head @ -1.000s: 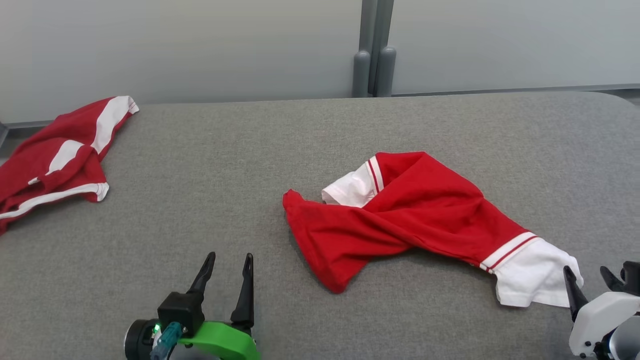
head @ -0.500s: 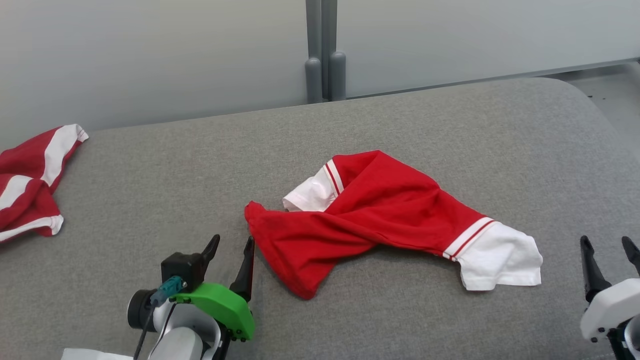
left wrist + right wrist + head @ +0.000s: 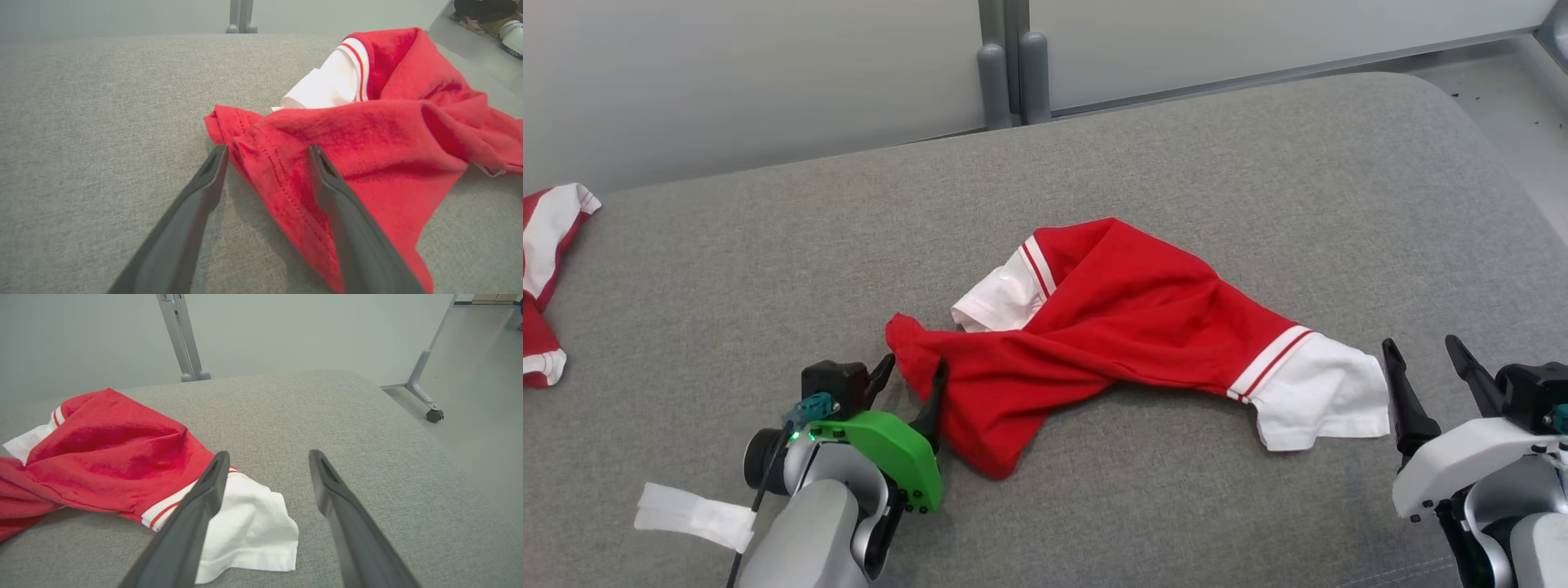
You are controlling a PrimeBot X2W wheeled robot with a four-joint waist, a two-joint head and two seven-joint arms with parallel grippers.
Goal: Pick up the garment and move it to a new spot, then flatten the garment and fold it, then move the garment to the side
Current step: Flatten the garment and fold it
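While left gripper (image 3: 915, 363) straddles garment (image 3: 1127, 327) hem, other shirt (image 3: 543, 245) cropped at edge

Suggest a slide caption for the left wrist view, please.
Open left pincer straddling the edge of a crumpled red-and-white fabric garment.

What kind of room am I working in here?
Probably a lab or test bay, not a home: a grey fabric-topped table, pale partition panels on a castered grey stand, and a bare smooth floor.

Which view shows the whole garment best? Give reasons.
Head view: the garment lies whole, both sleeves included. Left wrist view crops it to the red hem and one sleeve; right wrist view cuts off its red end.
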